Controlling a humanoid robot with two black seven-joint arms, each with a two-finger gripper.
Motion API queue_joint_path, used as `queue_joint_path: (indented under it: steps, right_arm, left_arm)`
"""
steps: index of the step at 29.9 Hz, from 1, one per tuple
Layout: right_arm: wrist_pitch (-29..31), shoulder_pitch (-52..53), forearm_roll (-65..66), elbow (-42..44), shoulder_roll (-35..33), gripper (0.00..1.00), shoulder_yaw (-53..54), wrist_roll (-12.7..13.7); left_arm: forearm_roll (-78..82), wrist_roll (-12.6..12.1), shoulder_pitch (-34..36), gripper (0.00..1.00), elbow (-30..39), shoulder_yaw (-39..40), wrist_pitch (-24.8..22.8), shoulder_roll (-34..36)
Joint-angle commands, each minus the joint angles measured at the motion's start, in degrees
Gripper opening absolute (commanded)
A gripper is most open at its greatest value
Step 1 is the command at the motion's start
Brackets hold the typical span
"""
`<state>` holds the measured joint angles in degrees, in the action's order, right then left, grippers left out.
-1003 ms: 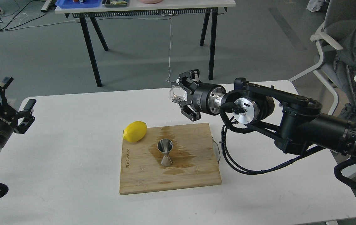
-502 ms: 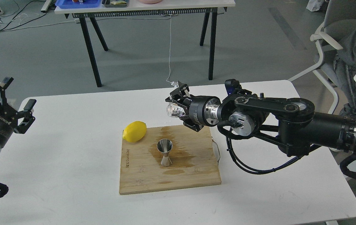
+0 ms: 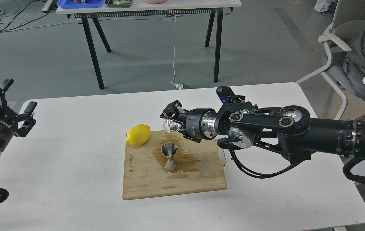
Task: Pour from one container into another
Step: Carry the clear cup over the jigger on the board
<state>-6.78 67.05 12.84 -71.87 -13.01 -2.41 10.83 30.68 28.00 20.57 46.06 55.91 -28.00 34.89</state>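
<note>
My right gripper (image 3: 171, 123) is shut on the small clear glass cup (image 3: 171, 126), holding it tilted on its side in the air just above and behind the steel jigger (image 3: 169, 156). The hourglass-shaped jigger stands upright in the middle of a bamboo cutting board (image 3: 201, 179), on a dark wet stain. Whether any liquid is in the cup or the jigger cannot be told. My left gripper (image 3: 17, 109) hovers open and empty at the far left edge of the white table (image 3: 67, 166).
A yellow lemon (image 3: 138, 134) lies on the board's back left corner. Beyond the table stand a second table with black legs (image 3: 92, 54) and, at the right, an office chair (image 3: 339, 48) draped with grey cloth.
My right arm has swung left and down, bringing the glass cup from high behind the board to just above the jigger, and the wrist has turned. The left arm has not moved.
</note>
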Motion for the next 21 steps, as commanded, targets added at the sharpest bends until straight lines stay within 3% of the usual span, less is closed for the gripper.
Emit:
queue_joint_path:
  steps: [1, 21]
  right_arm:
    - [0.0, 0.0, 3.6, 0.1, 0.4, 0.42, -1.4, 0.0]
    - [0.0, 2.1, 12.4, 0.1, 2.2, 0.41, -5.2, -1.2]
  left_arm:
    - [0.0, 0.0, 0.0, 0.99, 0.0, 0.0, 0.0, 0.0]
    - [0.0, 0.0, -0.1, 0.99, 0.0, 0.0, 0.0, -0.1]
